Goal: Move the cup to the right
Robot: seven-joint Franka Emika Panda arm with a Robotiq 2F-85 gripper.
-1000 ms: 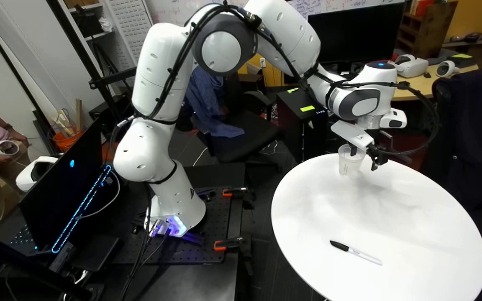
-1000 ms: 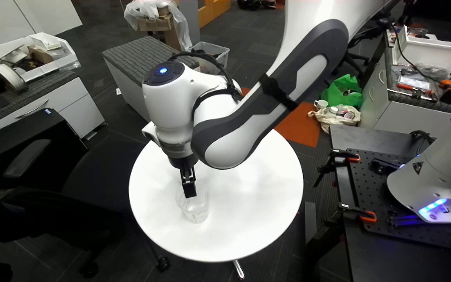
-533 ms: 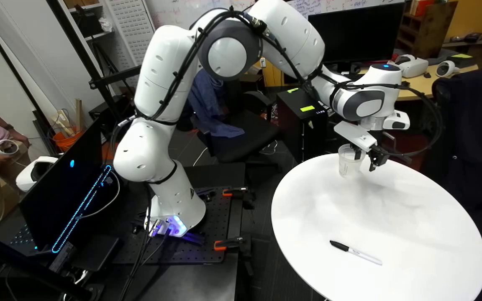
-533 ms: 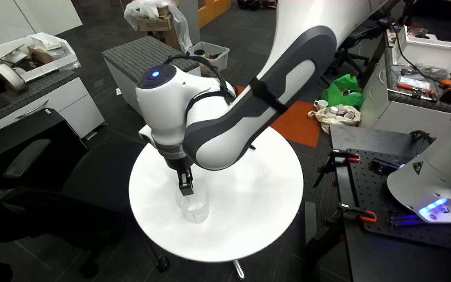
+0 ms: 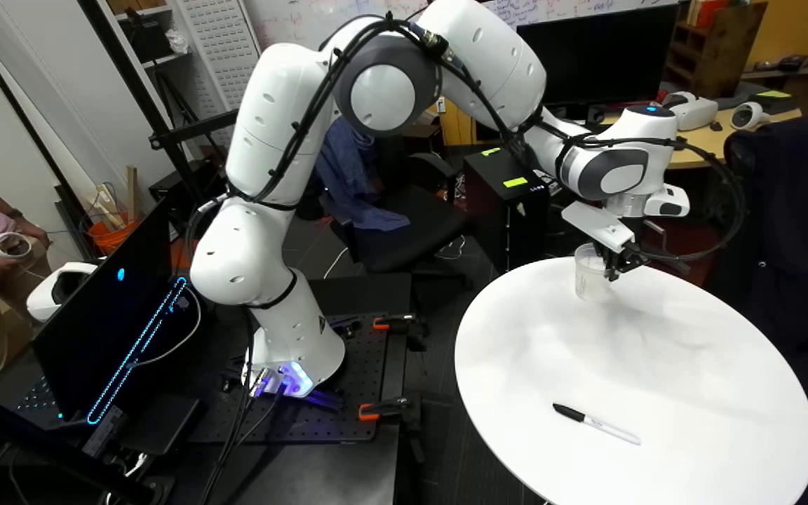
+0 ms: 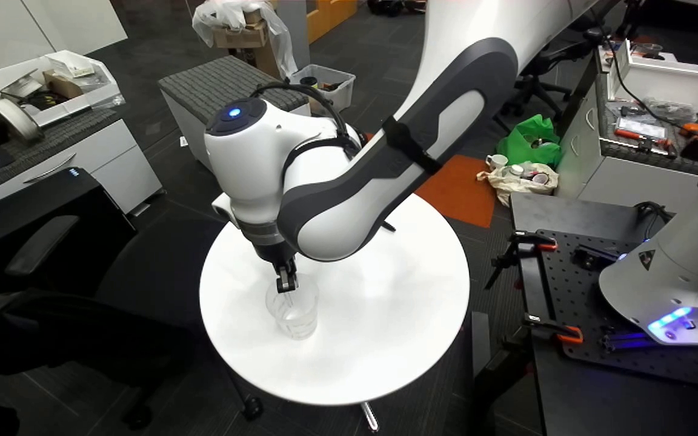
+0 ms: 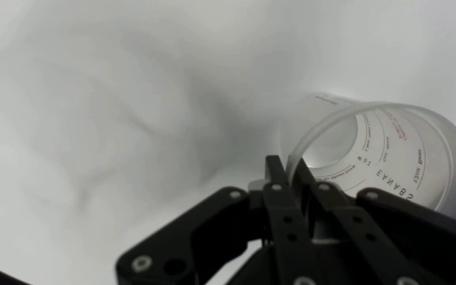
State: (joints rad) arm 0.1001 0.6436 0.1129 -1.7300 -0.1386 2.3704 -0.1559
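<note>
Cup (image 7: 406, 154): lower right of my wrist view, mouth up
My gripper (image 7: 289, 164): pinching its rim, one finger inside, one outside
Marker (image 5: 597, 423): on table (image 5: 691, 365), lower right in an exterior view

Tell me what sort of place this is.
Most likely a robotics lab: a robot arm stands on a perforated plate, a scribbled whiteboard is behind it, and a white headset sits on a desk.

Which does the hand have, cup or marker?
The clear plastic cup: its rim is pinched in the hand. The black-and-white marker lies on the round table, apart from both.
</note>
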